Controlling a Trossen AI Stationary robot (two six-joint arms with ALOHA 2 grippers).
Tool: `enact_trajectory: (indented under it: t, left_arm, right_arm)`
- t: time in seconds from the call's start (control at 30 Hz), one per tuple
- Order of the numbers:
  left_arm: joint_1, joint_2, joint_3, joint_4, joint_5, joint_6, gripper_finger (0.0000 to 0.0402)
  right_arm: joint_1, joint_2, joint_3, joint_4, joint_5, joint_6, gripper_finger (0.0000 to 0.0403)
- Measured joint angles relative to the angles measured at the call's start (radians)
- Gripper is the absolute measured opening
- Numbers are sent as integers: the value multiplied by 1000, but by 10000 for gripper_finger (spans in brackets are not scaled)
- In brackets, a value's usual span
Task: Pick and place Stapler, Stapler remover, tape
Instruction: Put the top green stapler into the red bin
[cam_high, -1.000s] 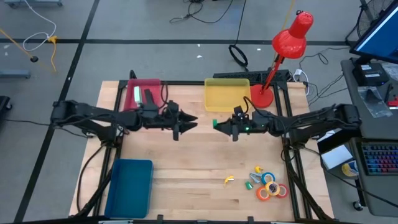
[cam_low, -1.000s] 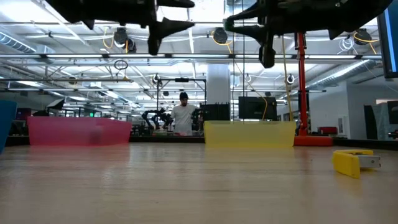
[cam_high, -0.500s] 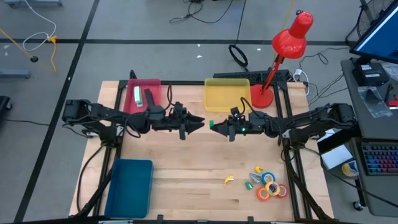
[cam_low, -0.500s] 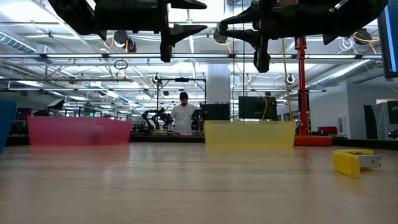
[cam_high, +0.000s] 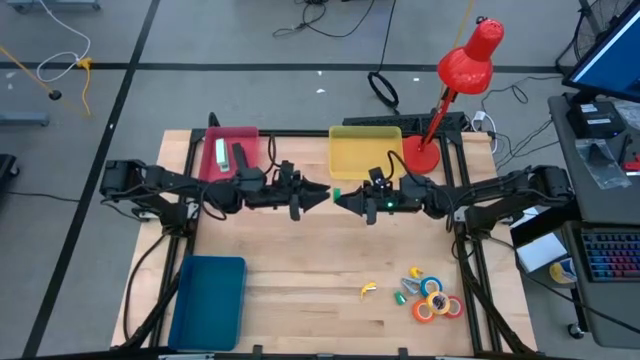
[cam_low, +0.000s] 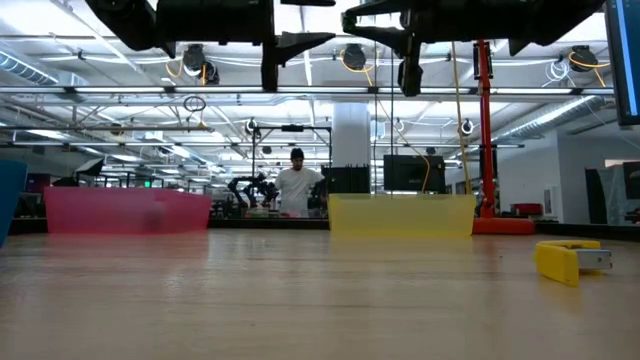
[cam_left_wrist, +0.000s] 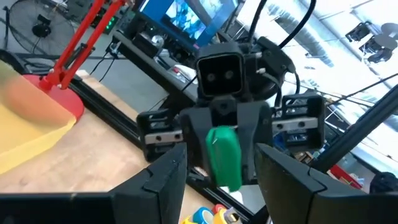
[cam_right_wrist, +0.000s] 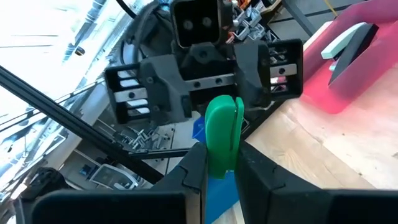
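Stapler remover (cam_right_wrist: 222, 140), green, pinched in closed right gripper (cam_high: 340, 198) at frame centre, long axis across the line between the grippers. Left fingers (cam_left_wrist: 163, 186) spread, empty, just beside; handover alignment likely next.

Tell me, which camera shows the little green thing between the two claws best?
The right wrist view: the green piece fills the middle, pinched by the right gripper. The left wrist view shows it from the front, with the left gripper open. From above it is a speck; the low view hides it.
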Motion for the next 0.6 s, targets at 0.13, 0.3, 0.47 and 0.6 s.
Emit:
enact_trajectory:
  t: [0.13, 0.3, 0.47, 0.6]
  left_arm:
    - [0, 0, 41, -82, 0, 10, 186]
    - [0, 0, 78, -134, -4, 24, 186]
    - [0, 0, 82, -135, -7, 30, 186]
    - [0, 0, 82, -135, -12, 26, 186]
  right_arm:
    - [0, 0, 12, 1, 2, 0, 45]
    - [2, 0, 22, -34, 26, -6, 45]
    - [2, 0, 23, -36, 31, -18, 45]
    - [2, 0, 23, -35, 33, -19, 45]
